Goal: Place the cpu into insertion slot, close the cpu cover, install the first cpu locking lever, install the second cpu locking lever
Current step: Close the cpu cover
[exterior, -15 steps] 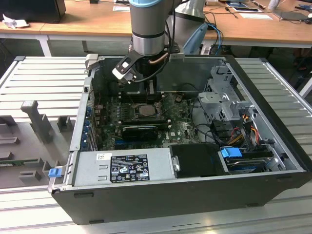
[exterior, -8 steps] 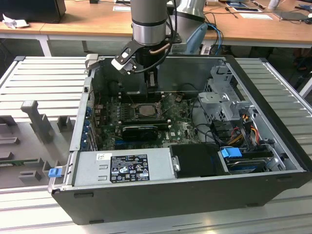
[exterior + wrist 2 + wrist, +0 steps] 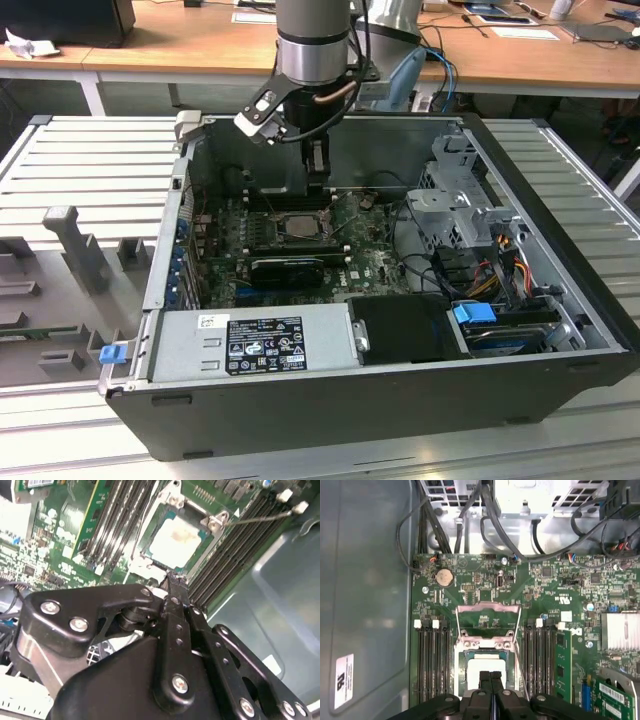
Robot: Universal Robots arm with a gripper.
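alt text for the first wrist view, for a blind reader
The closed hand hangs over the cpu seated in the insertion slot of a green motherboard. The cpu cover stands open beyond it, with memory slots on both sides.

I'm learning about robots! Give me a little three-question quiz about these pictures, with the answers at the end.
1. True or false: the cpu lies in the insertion slot.
2. Pick one. The jaws of the gripper are: A) wide open, B) shut, C) clamped on a cable.
3. Fill in the gap: the cpu cover is ____ (open or closed).
Key: 1 true; 2 B; 3 open.
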